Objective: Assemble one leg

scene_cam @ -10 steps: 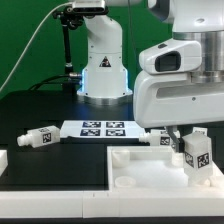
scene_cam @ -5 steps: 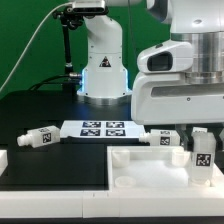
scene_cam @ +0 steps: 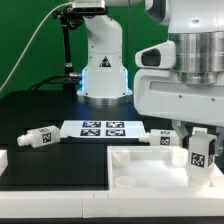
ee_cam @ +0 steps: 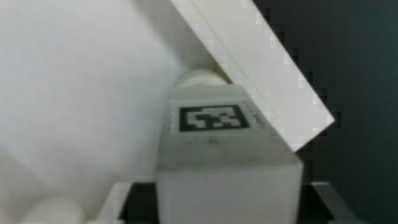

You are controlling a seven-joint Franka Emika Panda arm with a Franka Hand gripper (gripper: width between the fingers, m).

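My gripper [scene_cam: 200,160] is shut on a leg [scene_cam: 200,154], a small white block with a black-and-white tag. It holds the leg upright over the right end of the large white tray-shaped part [scene_cam: 130,160]. In the wrist view the leg [ee_cam: 222,150] fills the middle between my dark fingers [ee_cam: 135,200]; my gripper [ee_cam: 222,208] is closed on its sides. The white tray part [ee_cam: 89,90] lies behind it, with its rim [ee_cam: 267,70] slanting across. Two more legs lie on the black table, one toward the exterior view's left [scene_cam: 40,137] and one nearer my gripper [scene_cam: 160,138].
The marker board [scene_cam: 100,128] lies flat between the two loose legs. The arm's white base [scene_cam: 103,70] stands behind it. A small white part [scene_cam: 3,160] shows at the exterior view's left edge.
My gripper has shifted a little toward the exterior view's left, and the leg still stands upright over the tray part.
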